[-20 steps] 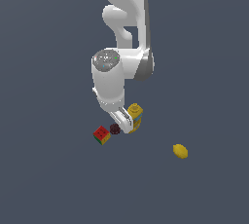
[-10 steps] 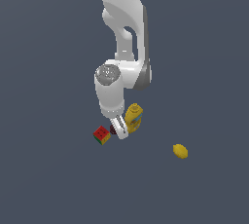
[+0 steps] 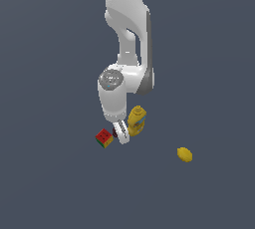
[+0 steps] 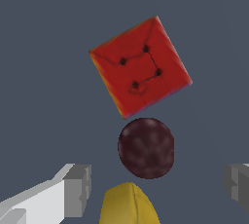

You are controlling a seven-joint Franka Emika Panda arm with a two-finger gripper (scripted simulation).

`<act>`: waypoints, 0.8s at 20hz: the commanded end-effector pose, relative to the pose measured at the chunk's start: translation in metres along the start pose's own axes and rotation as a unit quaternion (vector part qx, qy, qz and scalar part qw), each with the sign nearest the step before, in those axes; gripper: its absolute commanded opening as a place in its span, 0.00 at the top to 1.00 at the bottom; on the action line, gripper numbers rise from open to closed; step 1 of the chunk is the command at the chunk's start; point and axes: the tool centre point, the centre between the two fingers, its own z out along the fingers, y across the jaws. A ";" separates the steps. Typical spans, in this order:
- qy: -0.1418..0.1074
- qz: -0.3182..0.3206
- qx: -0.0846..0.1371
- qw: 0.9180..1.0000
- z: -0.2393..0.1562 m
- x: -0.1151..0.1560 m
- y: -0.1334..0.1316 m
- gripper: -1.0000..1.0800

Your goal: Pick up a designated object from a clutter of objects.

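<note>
The designated object, a small dark maroon bumpy lump (image 4: 146, 147), lies between the red dotted cube (image 4: 140, 67) and a yellow bottle-shaped thing (image 4: 129, 204). My gripper (image 4: 155, 184) is open. Its grey fingertips (image 4: 78, 189) stand wide apart on either side of the lump, touching nothing. In the exterior view the gripper (image 3: 120, 134) hangs low over the clutter of objects, between the cube (image 3: 103, 138) and the bottle-shaped thing (image 3: 137, 121). There only a sliver of the lump (image 3: 115, 132) shows beside the finger.
A yellow lemon (image 3: 185, 154) lies apart from the rest, toward the exterior view's right. The red cube nearly touches the lump, and the yellow bottle-shaped thing sits close on its other side. The floor is plain dark grey.
The arm has come down onto the clutter. The lump, plain to see beside the cube one second ago, is now mostly hidden behind the fingers in the exterior view.
</note>
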 end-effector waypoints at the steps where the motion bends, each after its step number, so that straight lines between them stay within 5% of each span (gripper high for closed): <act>1: 0.000 0.000 0.000 1.000 0.001 0.000 0.000 0.04; 16: 0.000 0.002 0.000 1.000 0.050 0.000 0.000 0.04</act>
